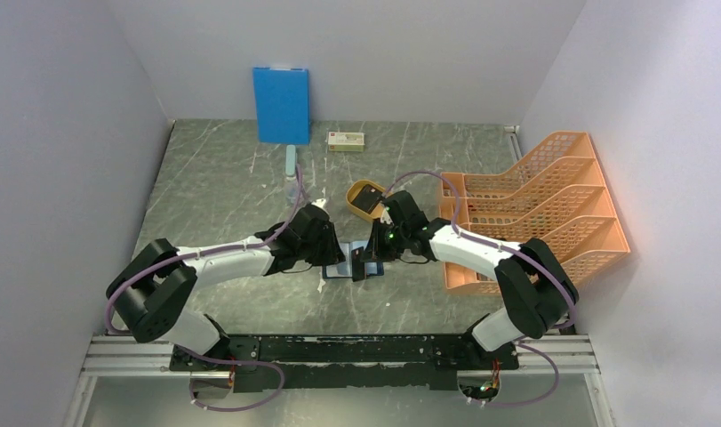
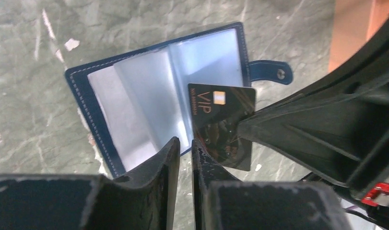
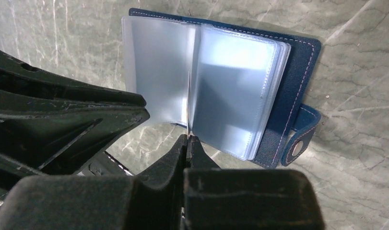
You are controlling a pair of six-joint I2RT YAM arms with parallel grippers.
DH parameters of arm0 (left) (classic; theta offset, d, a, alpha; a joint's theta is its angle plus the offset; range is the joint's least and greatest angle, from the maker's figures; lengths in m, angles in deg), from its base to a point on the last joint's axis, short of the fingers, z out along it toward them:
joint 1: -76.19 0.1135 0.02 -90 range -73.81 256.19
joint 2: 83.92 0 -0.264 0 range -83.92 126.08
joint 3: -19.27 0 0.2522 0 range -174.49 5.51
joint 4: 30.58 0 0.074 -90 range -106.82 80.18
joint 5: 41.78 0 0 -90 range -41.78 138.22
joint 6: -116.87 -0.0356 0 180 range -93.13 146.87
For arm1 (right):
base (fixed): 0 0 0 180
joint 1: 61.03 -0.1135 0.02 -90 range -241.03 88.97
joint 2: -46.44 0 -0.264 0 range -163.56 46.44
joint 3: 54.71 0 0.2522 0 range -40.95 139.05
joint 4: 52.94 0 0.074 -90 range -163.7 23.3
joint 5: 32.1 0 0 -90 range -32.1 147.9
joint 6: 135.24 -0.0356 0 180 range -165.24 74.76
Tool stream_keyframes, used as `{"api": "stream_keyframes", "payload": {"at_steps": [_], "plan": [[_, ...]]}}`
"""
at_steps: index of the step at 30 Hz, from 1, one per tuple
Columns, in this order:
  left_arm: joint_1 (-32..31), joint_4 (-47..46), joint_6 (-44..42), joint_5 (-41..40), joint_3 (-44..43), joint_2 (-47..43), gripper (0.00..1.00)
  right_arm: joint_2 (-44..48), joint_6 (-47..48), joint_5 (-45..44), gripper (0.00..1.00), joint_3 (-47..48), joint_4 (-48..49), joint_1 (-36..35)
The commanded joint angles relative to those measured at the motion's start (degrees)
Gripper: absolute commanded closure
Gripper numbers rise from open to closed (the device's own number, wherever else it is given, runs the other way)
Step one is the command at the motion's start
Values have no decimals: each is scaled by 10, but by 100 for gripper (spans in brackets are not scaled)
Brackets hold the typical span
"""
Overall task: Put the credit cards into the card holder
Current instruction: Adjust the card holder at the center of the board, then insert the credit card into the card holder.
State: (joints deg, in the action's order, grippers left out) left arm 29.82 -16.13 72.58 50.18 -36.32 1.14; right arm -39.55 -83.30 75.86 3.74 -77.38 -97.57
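The card holder [image 1: 337, 269] lies open on the table between both grippers, navy outside [image 3: 298, 72] with clear sleeves [image 2: 135, 96] and its snap tab out to the side. My right gripper [image 3: 188, 139] is shut on a black "VIP" credit card [image 2: 221, 120], which it holds on edge at the holder's middle fold, among the sleeves. My left gripper [image 2: 185, 143] has its jaws nearly together with nothing between them. Its tip is moving at the holder's near edge, over a sleeve page [image 3: 149, 86]. Another dark card [image 1: 367, 203] lies in the yellow tray.
The yellow oval tray [image 1: 356, 189] sits just behind the grippers. An orange file rack [image 1: 534, 205] fills the right side. A bright blue board [image 1: 281, 104] leans on the back wall, with a small box [image 1: 346, 140] and a pale tube [image 1: 291, 160] nearby.
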Motion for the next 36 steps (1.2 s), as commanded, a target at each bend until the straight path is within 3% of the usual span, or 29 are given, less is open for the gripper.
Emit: {"api": "stream_keyframes", "payload": {"at_steps": [1, 8, 19, 36], "plan": [[-2, 30, 10, -41, 17, 1, 81, 3, 13, -11, 100, 17, -13, 3], [-2, 31, 15, -74, 58, 19, 88, -1, 24, -15, 100, 48, -30, 4], [-2, 39, 7, -88, 67, 18, 89, -58, 26, -13, 100, 93, -29, 4], [-1, 53, 6, -96, 70, 14, 90, -92, -7, -27, 100, 49, 26, 14]]}}
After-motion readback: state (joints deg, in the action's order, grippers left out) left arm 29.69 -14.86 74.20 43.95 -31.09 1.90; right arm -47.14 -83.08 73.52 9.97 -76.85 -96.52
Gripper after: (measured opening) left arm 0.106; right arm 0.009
